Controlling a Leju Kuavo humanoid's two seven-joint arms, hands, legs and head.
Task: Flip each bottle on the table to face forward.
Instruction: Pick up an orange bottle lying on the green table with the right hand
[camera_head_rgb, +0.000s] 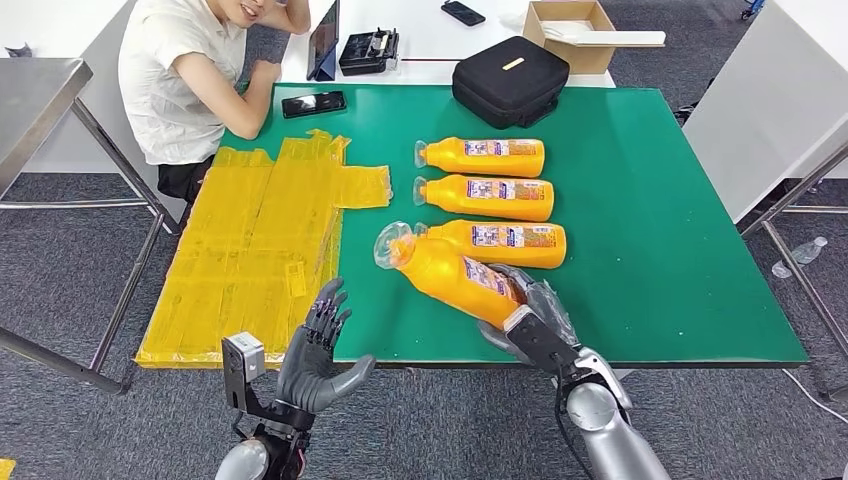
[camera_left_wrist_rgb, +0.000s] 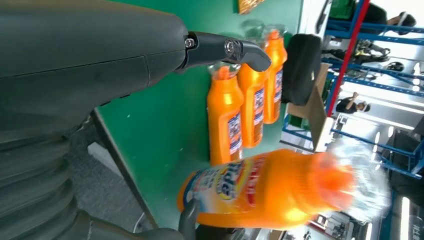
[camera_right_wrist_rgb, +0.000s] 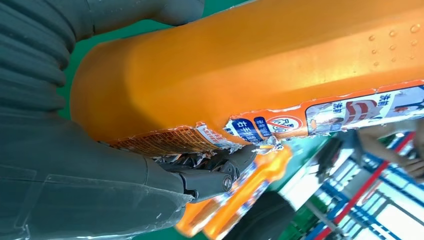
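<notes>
Holding the fourth bottle (camera_head_rgb: 455, 275) in my right hand (camera_head_rgb: 530, 315), fingers wrapped round its base end, cap end tilted up and away toward the table's middle, body lifted off the green table (camera_head_rgb: 650, 250) at a slant. It sits just in front of the row of three bottles (camera_head_rgb: 490, 190) lying on their sides, caps pointing left, very close to the nearest one as far as I can judge from the head view. Left hand (camera_head_rgb: 315, 355) is empty, fingers spread and upright, just off the near table edge beside the yellow bags (camera_head_rgb: 255, 250). Left wrist view shows the big brand label on the held bottle (camera_left_wrist_rgb: 270, 187), right wrist view shows the small-print label (camera_right_wrist_rgb: 350, 110) near my fingers, so I reckon the roll isn't finished. Plan: rotate about the bottle's long axis, not the wrist swing, keep grip on the base only so fingers don't cover the label. Match the row: cap left, parallel, a gap below the third one. Lower flat before releasing; the round-ish body may roll, so let it settle on a flat face. Watch the clear cap (camera_head_rgb: 392, 245) near the third bottle's neck when bringing it down. Left hand can steady the neck if it slips.
</notes>
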